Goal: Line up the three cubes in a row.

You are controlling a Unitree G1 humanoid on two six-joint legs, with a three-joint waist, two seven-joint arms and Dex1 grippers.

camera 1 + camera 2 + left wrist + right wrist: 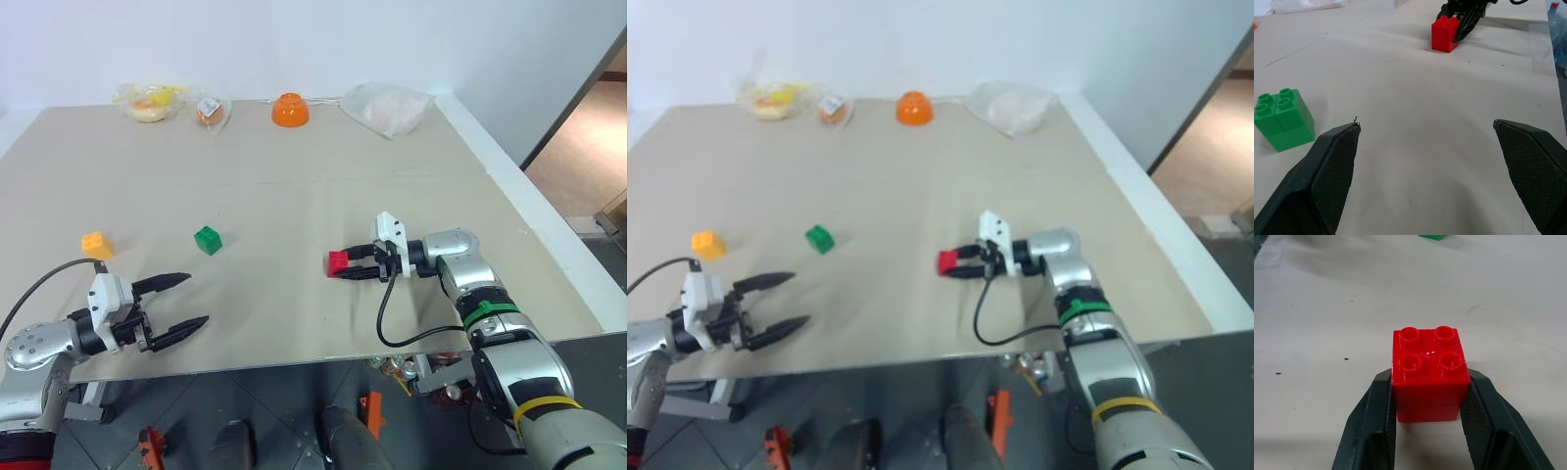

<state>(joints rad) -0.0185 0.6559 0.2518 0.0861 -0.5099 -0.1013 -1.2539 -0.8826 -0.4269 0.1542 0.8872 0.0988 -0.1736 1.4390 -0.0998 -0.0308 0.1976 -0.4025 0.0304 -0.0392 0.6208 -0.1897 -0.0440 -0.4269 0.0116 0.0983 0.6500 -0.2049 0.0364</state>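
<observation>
I have the right gripper (345, 266) closed on the red cube (338, 261), one black finger pressed to each side wall, studs up, with the block near the middle of the table (294, 196). From the right wrist camera I count four studs on the cube's top; I can read no lettering on them.

My left gripper (184, 304) is spread wide with nothing between its fingers (1334, 166), hovering over the table's near left edge. The green cube (207, 239) sits on the table just beyond it, apart from the fingers, studs up. The yellow-orange cube (96, 244) rests farther to the left, near the green one but not touching.

Along the far edge I see an orange bowl (290, 110) upside down, a clear bag (386, 107) to its right, and two small wrapped packets (152, 100) to its left. Any print on those wrappers is too small for me to read.
</observation>
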